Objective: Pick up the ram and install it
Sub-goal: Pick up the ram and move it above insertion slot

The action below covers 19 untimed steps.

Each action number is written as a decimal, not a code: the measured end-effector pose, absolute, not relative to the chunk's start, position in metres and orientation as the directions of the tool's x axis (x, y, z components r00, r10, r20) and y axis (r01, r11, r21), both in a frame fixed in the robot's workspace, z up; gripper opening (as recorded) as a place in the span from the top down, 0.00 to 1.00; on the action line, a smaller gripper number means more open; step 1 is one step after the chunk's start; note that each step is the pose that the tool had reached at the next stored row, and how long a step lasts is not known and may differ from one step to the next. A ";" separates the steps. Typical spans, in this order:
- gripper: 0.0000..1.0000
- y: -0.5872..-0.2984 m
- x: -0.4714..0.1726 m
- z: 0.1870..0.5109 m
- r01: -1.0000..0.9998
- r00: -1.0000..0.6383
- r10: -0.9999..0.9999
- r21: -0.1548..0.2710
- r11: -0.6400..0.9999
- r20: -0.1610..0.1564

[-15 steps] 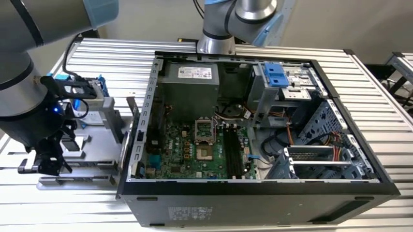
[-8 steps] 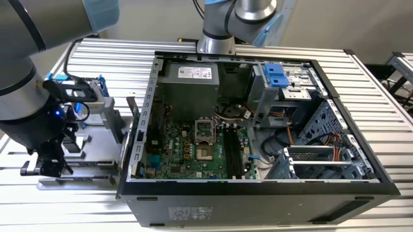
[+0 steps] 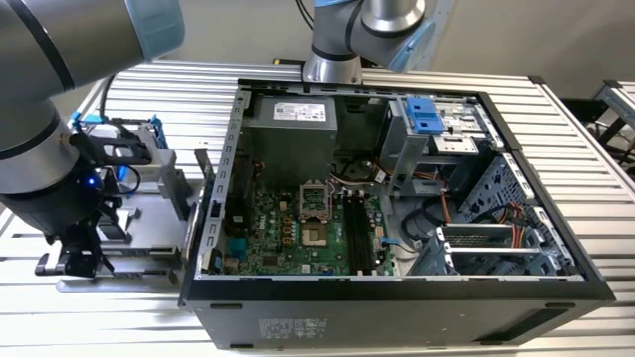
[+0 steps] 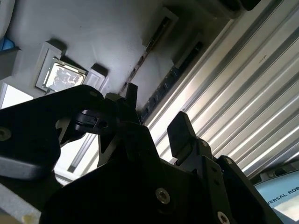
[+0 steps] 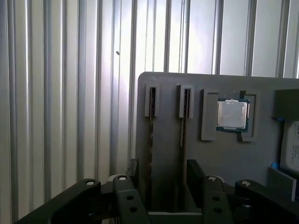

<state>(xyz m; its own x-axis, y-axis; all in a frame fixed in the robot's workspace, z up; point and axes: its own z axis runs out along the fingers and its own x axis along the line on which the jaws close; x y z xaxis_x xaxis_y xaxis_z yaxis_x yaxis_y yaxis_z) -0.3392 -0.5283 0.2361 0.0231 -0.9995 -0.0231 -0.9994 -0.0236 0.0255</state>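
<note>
Fingers of the hand stand apart over the grey tray on the ribbed bench, where the ram sits on edge in a narrow slot near the processor chip.

exterior view: high, angled down on open case | both wrist views: close behind gripper, sharing gray tray

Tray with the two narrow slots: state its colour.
Plain grey tray, best seen in the first wrist view.
</note>
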 end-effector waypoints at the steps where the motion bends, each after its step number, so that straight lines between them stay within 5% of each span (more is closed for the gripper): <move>1: 0.00 -0.529 -0.339 0.235 -0.999 0.023 -0.999 0.026 -0.024 -0.023; 19: 0.00 -0.533 -0.341 0.215 -1.000 -0.004 -1.000 0.028 0.003 -0.023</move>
<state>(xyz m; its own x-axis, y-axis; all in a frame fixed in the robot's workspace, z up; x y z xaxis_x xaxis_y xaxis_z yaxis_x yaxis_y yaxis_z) -0.3411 -0.5333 0.2150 -0.0038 -0.9997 -0.0227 -0.9996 0.0032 0.0283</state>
